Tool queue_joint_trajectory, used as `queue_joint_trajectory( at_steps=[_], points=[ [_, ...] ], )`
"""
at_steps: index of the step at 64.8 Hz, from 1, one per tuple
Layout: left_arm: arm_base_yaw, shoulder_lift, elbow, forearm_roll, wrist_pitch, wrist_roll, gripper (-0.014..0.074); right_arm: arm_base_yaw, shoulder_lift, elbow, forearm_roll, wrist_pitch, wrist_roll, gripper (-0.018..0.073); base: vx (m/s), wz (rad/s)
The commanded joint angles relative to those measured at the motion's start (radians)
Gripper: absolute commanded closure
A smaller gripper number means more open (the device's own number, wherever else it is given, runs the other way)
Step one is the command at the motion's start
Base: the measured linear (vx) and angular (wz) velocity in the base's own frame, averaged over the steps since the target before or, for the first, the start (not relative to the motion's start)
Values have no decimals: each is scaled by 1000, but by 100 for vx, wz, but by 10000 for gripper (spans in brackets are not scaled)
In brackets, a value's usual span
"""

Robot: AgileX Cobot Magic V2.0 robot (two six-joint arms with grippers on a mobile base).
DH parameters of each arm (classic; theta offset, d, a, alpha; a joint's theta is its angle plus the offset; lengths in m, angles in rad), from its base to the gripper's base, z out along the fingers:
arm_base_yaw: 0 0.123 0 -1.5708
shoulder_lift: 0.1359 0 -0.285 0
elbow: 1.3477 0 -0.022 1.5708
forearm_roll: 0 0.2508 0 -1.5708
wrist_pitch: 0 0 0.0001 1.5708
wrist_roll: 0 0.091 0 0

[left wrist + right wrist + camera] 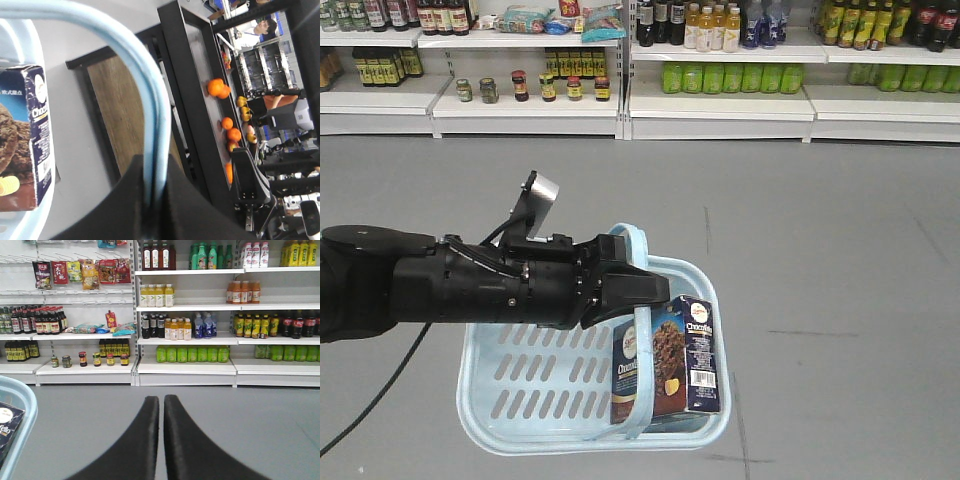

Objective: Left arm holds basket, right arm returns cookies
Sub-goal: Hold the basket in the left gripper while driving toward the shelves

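Over on the left, got the left arm [470,285] reaching in sideways, left gripper [642,290] clamped hard around the handle [641,370] of the basket [535,352], apparently hoisting it clear of the grey floor [820,230]. Moving right, inside the basket and up near its right-hand wall: the cookies [670,355], standing upright, touching the handle or just behind it, hard to say which. Further right, only catching the right gripper [161,399] from its own wrist cam: jaws pinched nearly together on nothing at all, aimed at the shelves [185,367] across the aisle, well apart from the box, with just a sliver of basket rim and box corner at the lower left edge. Judging by that, calling the holding half sorted and the returning half not started. Left to do, probably: open up, swing over, grab the box, lift it out, park it on a shelf. No telling which shelf from here.
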Motion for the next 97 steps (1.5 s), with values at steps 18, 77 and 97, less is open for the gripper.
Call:
queue_joint_trajectory(
  at_steps=[18,77,97],
  points=[
    [-5,-49,-29,-83,50,6,599,-1,-13,18,-6,-70,-7,570,52,7],
    [-5,-49,-29,-83,50,6,599,-1,-13,18,-6,-70,-7,570,50,-5],
    [-5,-49,-29,-83,49,6,599,-1,-13,18,-6,-70,-7,570,52,5]
  ],
)
